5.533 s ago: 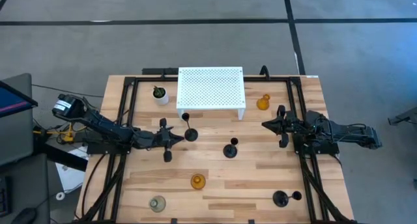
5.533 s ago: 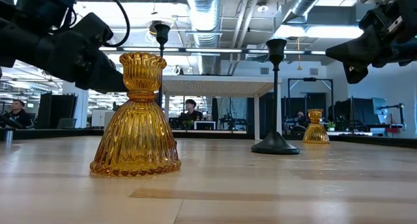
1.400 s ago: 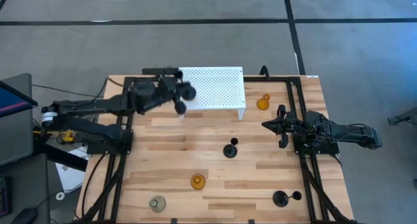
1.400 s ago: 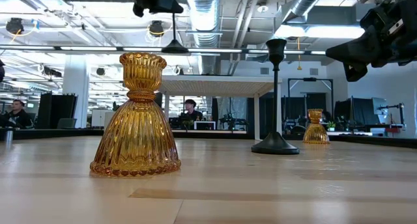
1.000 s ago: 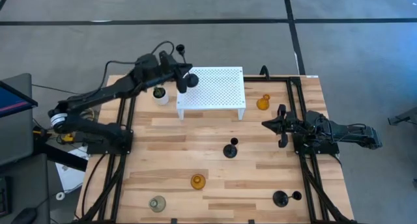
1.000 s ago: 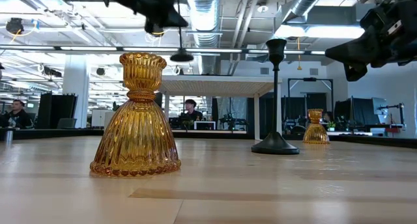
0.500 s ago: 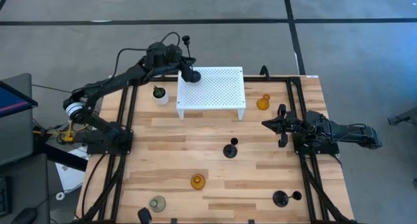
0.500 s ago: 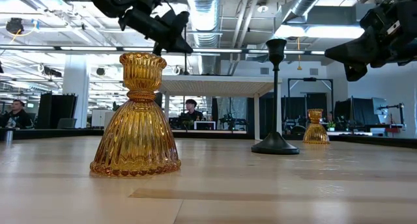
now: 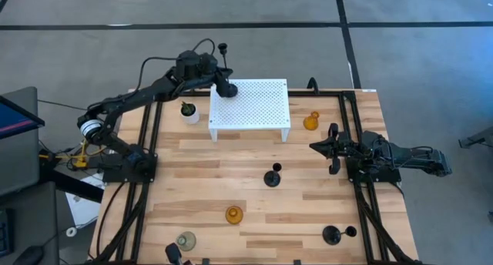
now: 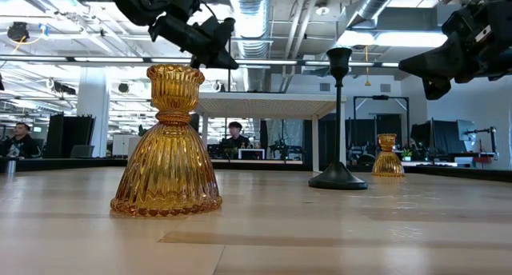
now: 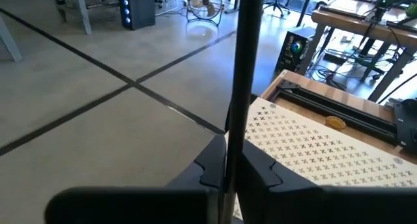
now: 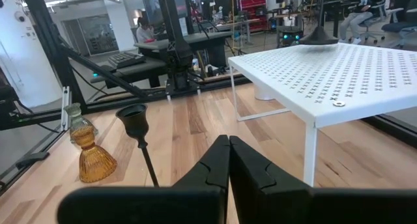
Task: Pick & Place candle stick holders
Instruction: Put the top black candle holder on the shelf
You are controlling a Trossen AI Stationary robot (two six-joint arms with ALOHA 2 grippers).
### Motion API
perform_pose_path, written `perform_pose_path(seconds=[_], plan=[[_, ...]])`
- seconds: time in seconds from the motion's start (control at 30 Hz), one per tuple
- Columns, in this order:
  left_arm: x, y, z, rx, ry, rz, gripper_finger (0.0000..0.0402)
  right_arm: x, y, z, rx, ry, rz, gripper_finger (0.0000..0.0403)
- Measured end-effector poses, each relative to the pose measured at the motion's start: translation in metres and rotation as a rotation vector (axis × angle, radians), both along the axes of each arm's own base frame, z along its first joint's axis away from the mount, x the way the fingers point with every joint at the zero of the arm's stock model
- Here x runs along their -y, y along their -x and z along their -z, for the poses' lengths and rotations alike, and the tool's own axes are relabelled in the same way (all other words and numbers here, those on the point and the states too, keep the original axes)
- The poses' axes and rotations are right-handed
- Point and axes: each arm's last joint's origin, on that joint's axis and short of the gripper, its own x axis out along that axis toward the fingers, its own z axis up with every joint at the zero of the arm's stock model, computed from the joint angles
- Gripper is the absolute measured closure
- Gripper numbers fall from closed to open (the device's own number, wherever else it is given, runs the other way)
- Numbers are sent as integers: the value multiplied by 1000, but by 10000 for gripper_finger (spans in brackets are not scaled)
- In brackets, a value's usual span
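My left gripper (image 9: 224, 85) is shut on a black thin-stemmed candle stick holder (image 9: 223, 65) at the far left corner of the white perforated stand (image 9: 254, 103). Another black holder (image 9: 273, 175) stands mid-table and a third (image 9: 332, 234) sits near the front right. One amber glass holder (image 9: 233, 214) sits near the front, another (image 9: 311, 121) right of the stand, and a clear-grey one (image 9: 186, 240) at the front left. My right gripper (image 9: 332, 149) waits shut at the right, touching nothing. My left gripper pinches the black holder's thin stem (image 11: 237, 146) between its two fingers, well above the round base. The fingers come about level from the table's left and lie across the stem. The holder stays upright, its base (image 12: 317, 36) on the stand's top at the far left corner.
A small white pot with a green plant (image 9: 189, 111) stands just left of the stand, below my left arm. Black frame rails (image 9: 150, 142) run along both table sides. The wood between the stand and the front holders is bare but for the black holder mid-table.
My left gripper has carried the black holder a little toward the table's far edge and right, and up. The base stood on the table in front of the stand and now sits on the stand's far left corner. The holder has stayed upright and the gripper has shut on it.
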Motion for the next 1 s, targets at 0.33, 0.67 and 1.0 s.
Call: perform_pose_path(seconds=[0.33,0.67,1.0], plan=[[0,1,9,8,-15,-6,378,0,0,0,0,0,0,403],[0,0,13,-7,1,-10,355,0,0,0,0,0,1,403],[0,0,12,0,-9,-9,327,0,0,0,1,0,3,403]])
